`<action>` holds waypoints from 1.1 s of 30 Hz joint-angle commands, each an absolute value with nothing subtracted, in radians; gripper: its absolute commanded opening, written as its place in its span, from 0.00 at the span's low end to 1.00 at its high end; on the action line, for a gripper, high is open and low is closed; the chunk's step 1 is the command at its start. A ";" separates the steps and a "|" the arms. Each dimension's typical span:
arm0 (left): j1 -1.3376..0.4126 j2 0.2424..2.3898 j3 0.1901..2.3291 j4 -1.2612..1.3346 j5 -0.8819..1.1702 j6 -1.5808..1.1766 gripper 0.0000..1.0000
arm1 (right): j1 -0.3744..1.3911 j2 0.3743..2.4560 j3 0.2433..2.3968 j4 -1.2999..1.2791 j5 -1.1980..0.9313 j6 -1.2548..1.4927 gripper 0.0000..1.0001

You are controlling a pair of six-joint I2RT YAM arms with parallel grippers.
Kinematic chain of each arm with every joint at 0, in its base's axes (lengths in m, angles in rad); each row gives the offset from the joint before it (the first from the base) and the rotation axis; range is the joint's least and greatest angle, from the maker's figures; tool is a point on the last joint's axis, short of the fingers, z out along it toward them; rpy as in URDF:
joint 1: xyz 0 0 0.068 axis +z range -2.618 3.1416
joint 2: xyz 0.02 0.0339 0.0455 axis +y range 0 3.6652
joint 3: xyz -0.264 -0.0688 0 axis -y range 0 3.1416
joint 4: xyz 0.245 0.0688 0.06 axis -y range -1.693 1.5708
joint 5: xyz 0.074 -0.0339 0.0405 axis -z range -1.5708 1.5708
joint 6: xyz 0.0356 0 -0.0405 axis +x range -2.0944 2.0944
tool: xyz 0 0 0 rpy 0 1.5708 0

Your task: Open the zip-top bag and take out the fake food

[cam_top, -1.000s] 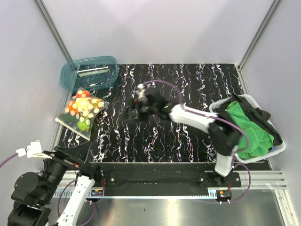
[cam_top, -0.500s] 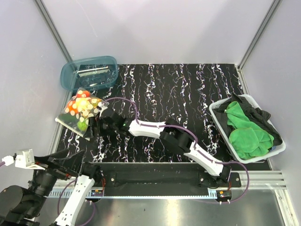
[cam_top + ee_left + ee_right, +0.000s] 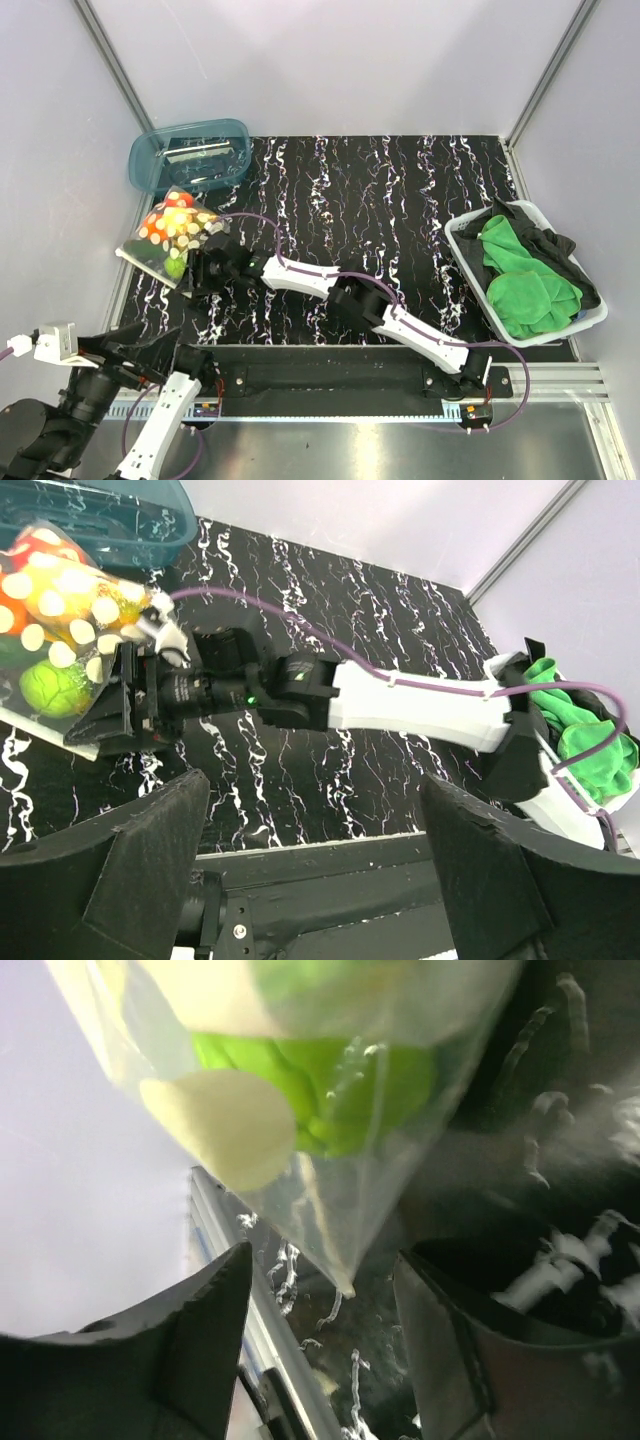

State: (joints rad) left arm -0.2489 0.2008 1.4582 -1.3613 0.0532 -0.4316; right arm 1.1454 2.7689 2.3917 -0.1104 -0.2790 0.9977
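While the right arm point(image 3: 400, 325) lies stretched across the tabletop point(image 3: 400, 200) toward its left edge, the right tool point(image 3: 197, 270) stands at the near right side of the zip-top bag point(image 3: 160, 250). The bag rests at that edge just in front of the blue tub point(image 3: 190, 153). The fake food point(image 3: 172, 222), in orange, red, yellow and lime green, is inside the bag. In the right wrist view the tool's fingers point(image 3: 170, 1350) are parted. A corner of the clear plastic hangs in the gap between them, with a green piece point(image 3: 330, 1070) just above; neither finger visibly presses on it, so nothing is gripped. The left tool point(image 3: 312, 810) hovers near its own base, spread wide and empty, facing the bag. A white basket point(image 3: 592, 316) holding a green cloth point(image 3: 530, 290) sits at the right edge, well apart.
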 commanded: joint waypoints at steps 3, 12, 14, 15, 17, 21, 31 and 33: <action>-0.250 0.218 1.490 -1.381 0.075 -0.420 0.87 | 1.144 2.879 2.553 -0.238 -0.336 1.063 0.50; -0.250 0.201 1.479 -1.402 0.054 -0.479 0.83 | 1.134 2.699 2.355 -0.178 -0.273 0.993 0.00; -0.250 0.209 1.468 -1.414 0.055 -0.482 0.82 | 1.118 2.574 2.199 -0.152 -0.273 0.992 0.00; -0.250 0.212 1.459 -1.417 0.051 -0.498 0.82 | 1.109 2.532 2.139 -0.111 -0.294 0.996 0.00; -0.250 0.222 1.427 -1.419 0.055 -0.512 0.81 | 1.069 2.404 1.943 -0.069 -0.331 1.023 0.00; -0.252 0.247 1.349 -1.401 0.081 -0.561 0.81 | 0.976 2.231 1.666 0.043 -0.529 1.052 0.00; -0.252 0.324 1.033 -1.152 0.212 -0.690 0.81 | 0.706 1.800 1.148 -0.046 -0.739 0.861 0.00; -0.252 0.357 0.957 -1.102 0.251 -0.712 0.81 | 0.660 1.758 1.121 -0.107 -0.819 0.804 0.00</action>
